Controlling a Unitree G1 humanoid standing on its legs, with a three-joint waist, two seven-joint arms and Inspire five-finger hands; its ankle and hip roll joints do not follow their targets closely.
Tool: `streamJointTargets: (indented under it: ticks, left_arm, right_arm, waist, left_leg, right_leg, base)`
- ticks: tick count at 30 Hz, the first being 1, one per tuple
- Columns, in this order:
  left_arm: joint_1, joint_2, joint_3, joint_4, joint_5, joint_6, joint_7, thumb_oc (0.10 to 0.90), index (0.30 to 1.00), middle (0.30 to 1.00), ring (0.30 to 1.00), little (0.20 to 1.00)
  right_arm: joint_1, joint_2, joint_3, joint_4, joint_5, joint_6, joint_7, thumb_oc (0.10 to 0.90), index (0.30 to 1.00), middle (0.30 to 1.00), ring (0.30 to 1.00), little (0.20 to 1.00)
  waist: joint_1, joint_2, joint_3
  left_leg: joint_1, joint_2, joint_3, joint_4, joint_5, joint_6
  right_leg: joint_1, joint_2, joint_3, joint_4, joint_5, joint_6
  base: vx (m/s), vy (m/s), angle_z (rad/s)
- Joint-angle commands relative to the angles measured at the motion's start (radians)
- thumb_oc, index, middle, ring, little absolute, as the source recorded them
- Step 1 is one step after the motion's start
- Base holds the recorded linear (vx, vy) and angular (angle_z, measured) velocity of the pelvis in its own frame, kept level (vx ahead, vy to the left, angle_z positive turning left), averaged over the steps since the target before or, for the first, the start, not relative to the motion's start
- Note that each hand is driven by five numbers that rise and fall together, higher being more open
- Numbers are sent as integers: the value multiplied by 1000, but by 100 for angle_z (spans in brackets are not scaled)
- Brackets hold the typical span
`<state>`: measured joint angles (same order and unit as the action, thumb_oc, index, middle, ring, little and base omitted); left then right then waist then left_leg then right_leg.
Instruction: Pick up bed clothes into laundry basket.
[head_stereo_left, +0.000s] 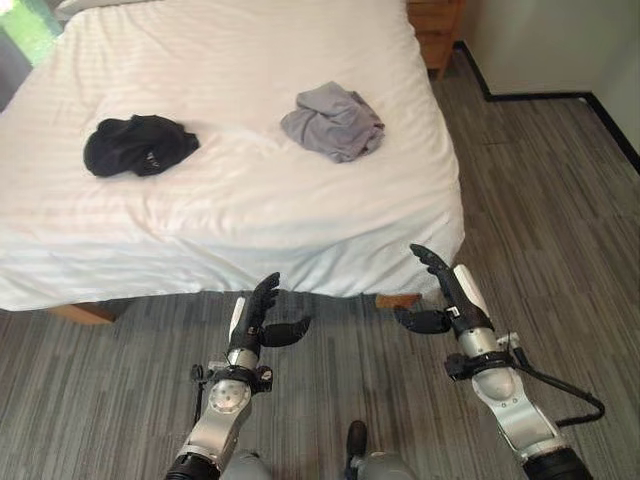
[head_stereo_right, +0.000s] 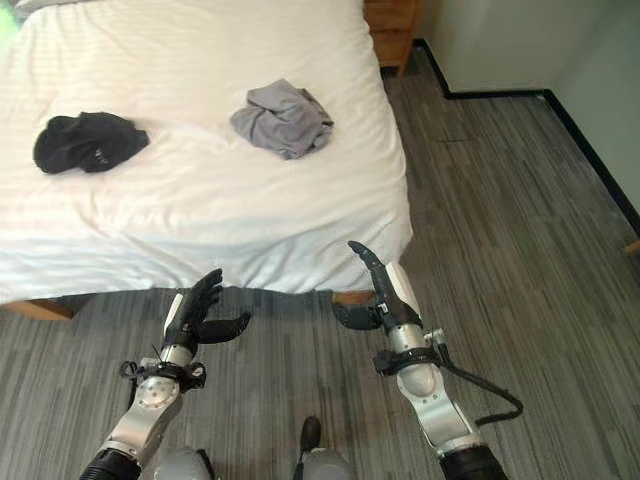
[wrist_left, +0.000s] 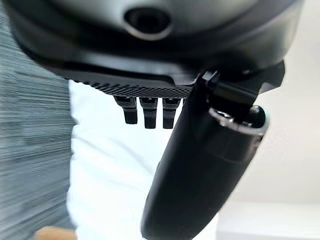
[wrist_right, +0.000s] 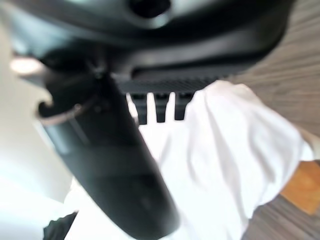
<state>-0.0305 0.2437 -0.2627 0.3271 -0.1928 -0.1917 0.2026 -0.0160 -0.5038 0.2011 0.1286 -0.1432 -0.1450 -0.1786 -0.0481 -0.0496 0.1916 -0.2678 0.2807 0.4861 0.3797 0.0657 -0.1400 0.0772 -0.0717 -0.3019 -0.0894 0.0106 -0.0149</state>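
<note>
Wide white bed (head_stereo_left: 230, 190) filling the upper frame above grey plank floor (head_stereo_left: 560, 200). Wooden nightstand (head_stereo_left: 435, 30) at 1 o'clock. Crumpled grey garment (head_stereo_left: 333, 121) on the sheet toward 12, black garment (head_stereo_left: 138, 144) well apart at 10. Left hand (head_stereo_left: 262, 315) at 7 and right hand (head_stereo_left: 440, 290) at 5, both spread wide, empty, short of the bed edge.

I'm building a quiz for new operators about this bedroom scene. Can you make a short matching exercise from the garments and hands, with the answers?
Things:
1. black garment
2. grey garment
3. left hand
4. right hand

Descriptions:
A. open, near the bed's corner
B. on the bed, robot's left side
C. open, before the bed's front edge
D. on the bed, robot's right side

Pairs: 1-B, 2-D, 3-C, 4-A
</note>
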Motion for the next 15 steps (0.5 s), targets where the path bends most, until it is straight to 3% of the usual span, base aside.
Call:
streamJointTargets:
  ticks: [1,2,3,7,10,13,15]
  left_arm:
    - [-28,65,32,-68,8,-75,11,800,900,900,900,900]
    - [-17,68,40,-59,9,-70,19,800,900,900,900,900]
    - [-7,72,46,-57,8,-69,24,800,900,900,900,900]
    - [22,80,75,-65,3,-60,31,800,900,900,900,900]
    - [47,105,106,-47,-1,-65,41,800,900,900,900,900]
    - [51,151,128,-68,3,-71,39,800,900,900,900,900]
    - [49,151,128,-68,3,-71,39,800,900,900,900,900]
  right_arm:
    - [-32,-15,-12,-48,-17,-74,-24,800,900,900,900,900]
    - [-28,-12,-14,-55,-17,-72,-26,800,900,900,900,900]
    - [-17,-9,-18,-64,-16,-72,-23,800,900,900,900,900]
    - [-5,-16,-32,-91,-39,-74,-24,800,900,900,900,900]
    - [-21,-25,-80,-69,-107,-57,-82,800,900,900,900,900]
    - [-56,-65,-173,-51,-180,-25,-159,800,900,900,900,900]
    - [-59,-65,-173,-49,-181,-25,-160,800,900,900,900,900]
  waist:
    - [32,4,-27]
    - [41,6,-32]
    - [43,2,-38]
    - [55,12,-73]
    - [56,-14,-119]
    - [50,-46,-124]
    - [54,-45,-126]
  left_leg:
    - [87,0,31,-202,101,15]
    - [102,22,23,-288,158,6]
    - [112,36,3,-324,175,-3]
    - [156,55,-55,-404,189,-2]
    - [215,14,-43,-442,170,9]
    - [249,-39,-31,-455,124,44]
    - [246,-38,-26,-458,128,48]
  right_leg:
    - [61,-66,1,6,19,120]
    - [101,-63,2,12,11,133]
    - [127,-67,2,16,-1,140]
    - [164,-73,14,30,-32,164]
    - [181,-112,19,81,-26,187]
    - [140,-155,36,214,46,225]
    - [132,-155,41,215,51,225]
  base:
    - [468,226,-12]
    - [602,280,-17]
    - [352,189,-21]
    - [279,188,-27]
    - [342,259,24]
    - [152,181,13]
    - [67,108,25]
